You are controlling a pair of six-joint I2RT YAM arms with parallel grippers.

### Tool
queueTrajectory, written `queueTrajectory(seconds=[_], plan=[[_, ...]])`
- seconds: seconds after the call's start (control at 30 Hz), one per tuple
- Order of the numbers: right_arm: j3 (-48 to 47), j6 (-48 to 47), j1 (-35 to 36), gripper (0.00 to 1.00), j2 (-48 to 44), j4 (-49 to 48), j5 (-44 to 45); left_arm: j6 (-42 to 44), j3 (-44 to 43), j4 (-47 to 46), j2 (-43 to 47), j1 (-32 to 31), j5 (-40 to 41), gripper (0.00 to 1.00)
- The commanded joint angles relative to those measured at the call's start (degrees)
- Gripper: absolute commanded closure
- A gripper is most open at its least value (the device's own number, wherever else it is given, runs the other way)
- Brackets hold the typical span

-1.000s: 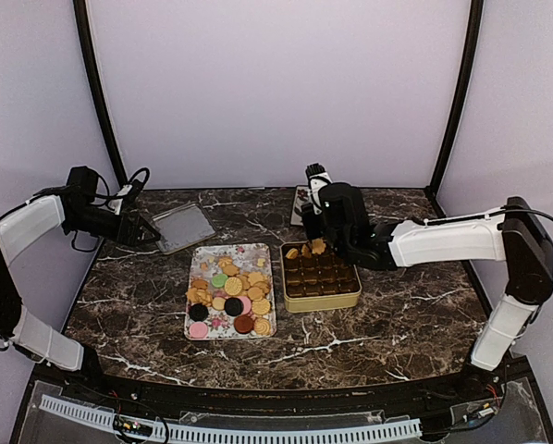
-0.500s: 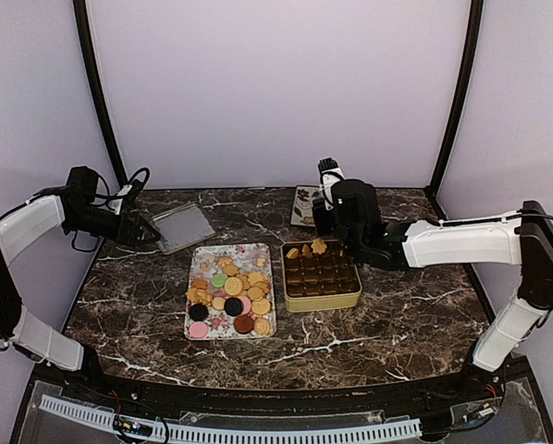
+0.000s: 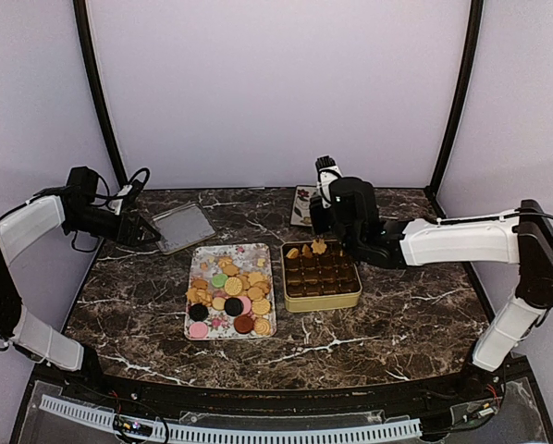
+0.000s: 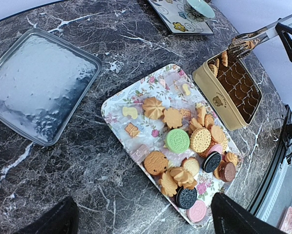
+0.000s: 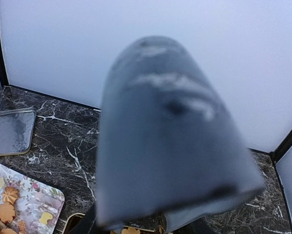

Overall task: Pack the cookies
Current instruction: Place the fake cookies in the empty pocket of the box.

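Jaws on the left gripper (image 4: 143,209) stand wide apart with nothing between them, hovering at the left side of the table, by the left end of the silvery lid. The right gripper (image 3: 332,222) appears closed on a pair of metal tongs (image 4: 253,40). Its own wrist view is blocked by a blurred grey shape, most likely the handle of that tool, so this grip is judged mainly from the left wrist view, where the tongs reach over the far end of the tin.

The dark marble table (image 3: 424,314) carries everything. A shallow silvery lid (image 4: 38,87) lies at the far left, well apart from the rest. The flowery tray (image 4: 117,105) sits in the middle, and the gold tin (image 4: 219,100) sits just beside it on the right. A small patterned plate (image 4: 182,14) lies beyond the tin.

Nearly all the cookies (image 4: 200,140) are heaped on the tray: tan rounds and shaped ones, a green disc, pink ones and dark sandwich biscuits. Only a few golden pieces (image 3: 312,248) rest in the tin's far row. The other compartments of its grid look bare.

Packing seems barely begun. Whether the tong tips grip a biscuit now is too small to tell.
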State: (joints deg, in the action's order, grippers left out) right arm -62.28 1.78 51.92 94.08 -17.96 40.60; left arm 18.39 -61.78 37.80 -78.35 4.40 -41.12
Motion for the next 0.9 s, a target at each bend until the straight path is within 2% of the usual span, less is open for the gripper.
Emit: queueTrajectory(seconds=[0.0,0.3,0.87], plan=[[-4.91,-0.19,1.46,0.58,2.23,-4.19,-0.85,0.49,0.67,0.47,0.85,0.46,-0.89,0.03],[-8.09,2.57,2.76,0.59,5.92,-3.71,-2.82,0.45,0.44,0.41,0.57,0.51,-0.89,0.03],[-7.12,7.37,2.40,0.61,7.62,-4.00,-2.07,0.45,0.08,0.66,0.74,0.52,-0.89,0.04]])
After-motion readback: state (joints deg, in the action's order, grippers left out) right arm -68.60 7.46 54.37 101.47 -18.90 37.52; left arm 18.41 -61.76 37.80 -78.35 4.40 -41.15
